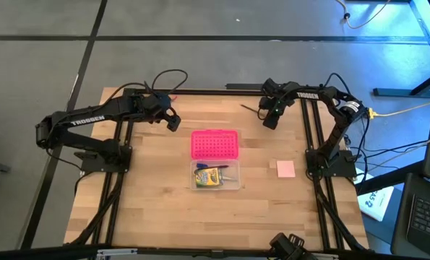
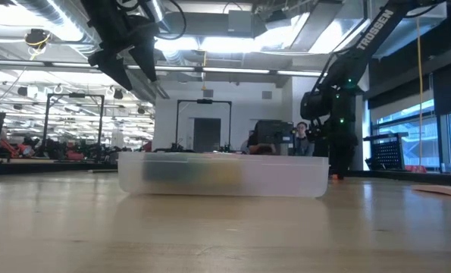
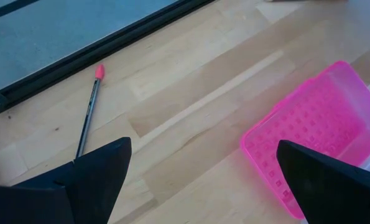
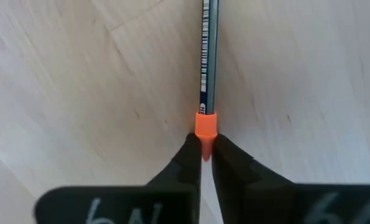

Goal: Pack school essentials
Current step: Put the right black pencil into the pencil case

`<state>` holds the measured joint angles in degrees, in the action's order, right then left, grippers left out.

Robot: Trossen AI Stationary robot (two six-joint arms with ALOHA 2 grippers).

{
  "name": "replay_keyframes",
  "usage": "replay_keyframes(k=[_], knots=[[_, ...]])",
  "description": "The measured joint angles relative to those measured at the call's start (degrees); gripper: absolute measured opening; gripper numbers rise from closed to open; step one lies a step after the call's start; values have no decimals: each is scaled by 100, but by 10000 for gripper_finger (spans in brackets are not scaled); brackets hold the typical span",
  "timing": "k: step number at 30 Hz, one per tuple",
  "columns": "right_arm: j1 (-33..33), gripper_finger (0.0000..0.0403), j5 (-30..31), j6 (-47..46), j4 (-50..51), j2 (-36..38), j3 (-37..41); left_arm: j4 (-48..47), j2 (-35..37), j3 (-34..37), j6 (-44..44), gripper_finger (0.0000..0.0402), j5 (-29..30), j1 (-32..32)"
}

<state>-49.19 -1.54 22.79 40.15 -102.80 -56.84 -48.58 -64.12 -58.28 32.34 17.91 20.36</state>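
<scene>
The right hand (image 4: 202, 163) sits low over the desk (image 1: 149, 195) toward one o'clock of the top, its two fingers pinched onto the orange-capped end of a thin pen (image 4: 204, 68); the pen's grey barrel, printed with a barcode strip, runs straight out from the fingertips (image 4: 188, 158) and lies along the wood. From above this hand (image 1: 270, 121) shows near the far edge, with the dark pen (image 1: 252, 109) just beside it at its ten o'clock.

The left hand (image 1: 173, 120) hangs at about eleven o'clock of the desk, fingers spread wide and holding nothing. Its wrist camera looks down past them at another, pink-capped pen (image 3: 88, 115) on the boards.

At the desk's centre stands the clear plastic box (image 1: 216, 187), with the yellow-green crayon box (image 1: 209, 176) inside it, and a blue item beside that too small to make out. The bright pink dotted lid (image 1: 215, 144) lies touching the box at its twelve o'clock. The pale pink square pad (image 1: 285, 169) rests flat at three o'clock of the box, well apart from it
</scene>
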Motion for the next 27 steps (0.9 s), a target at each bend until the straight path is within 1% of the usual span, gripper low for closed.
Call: replay_keyframes(k=[5,9,18,25,27], knots=[[0,22,-9,6,1,-6,0,0,0,0,0,396,0,0],[-9,22,-216,19,-2,-7,2,-2,0,0,-2,396,0,0],[21,22,-227,4,33,-7,1,-2,0,0,-2,396,0,-2],[160,24,-162,13,294,-34,-217,-4,0,0,-2,396,-2,-2],[226,22,-227,13,371,-49,-283,-4,0,0,-2,396,-2,-2]])
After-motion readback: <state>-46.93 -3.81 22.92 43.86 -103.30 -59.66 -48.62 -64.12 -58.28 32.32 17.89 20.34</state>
